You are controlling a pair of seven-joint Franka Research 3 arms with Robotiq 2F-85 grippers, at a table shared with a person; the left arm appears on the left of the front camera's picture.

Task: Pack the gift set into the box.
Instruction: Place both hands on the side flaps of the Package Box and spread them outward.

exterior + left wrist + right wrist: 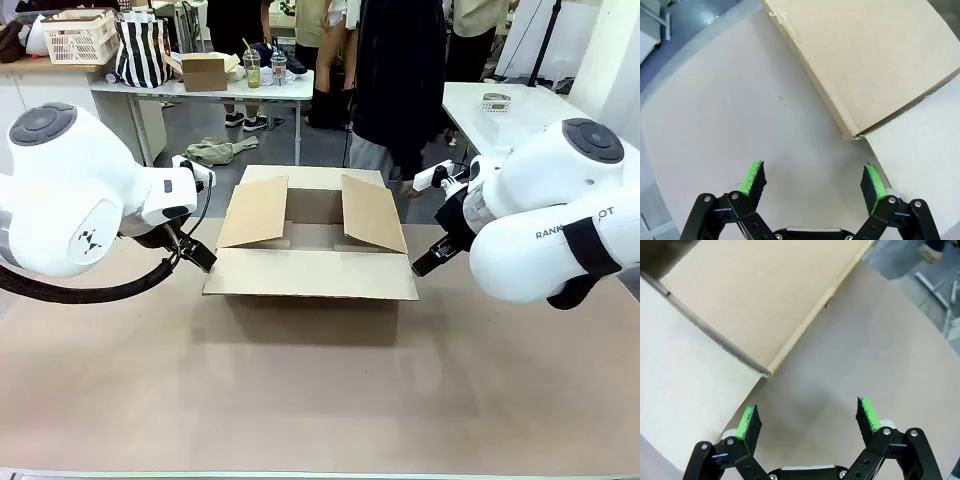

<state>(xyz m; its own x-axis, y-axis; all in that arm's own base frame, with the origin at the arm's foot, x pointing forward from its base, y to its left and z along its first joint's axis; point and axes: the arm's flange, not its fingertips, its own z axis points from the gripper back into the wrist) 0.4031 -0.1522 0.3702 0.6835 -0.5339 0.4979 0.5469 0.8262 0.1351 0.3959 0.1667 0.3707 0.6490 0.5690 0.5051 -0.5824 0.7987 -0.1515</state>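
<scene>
Centrally on the table (pixel 320 400), box (pixel 310 275) with flaps open, person (pixel 395 80) behind it in front view, wrist views add left gripper (pixel 813 182) and right gripper (pixel 809 420) spread wide, empty, beside box corners

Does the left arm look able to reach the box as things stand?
Probably yes: the left pincer hangs open beside the box, at its near-left corner, with only bare table between them.

left gripper (pixel 813 167), right gripper (pixel 807 407) (fingers (pixel 753 179) apart)
</scene>
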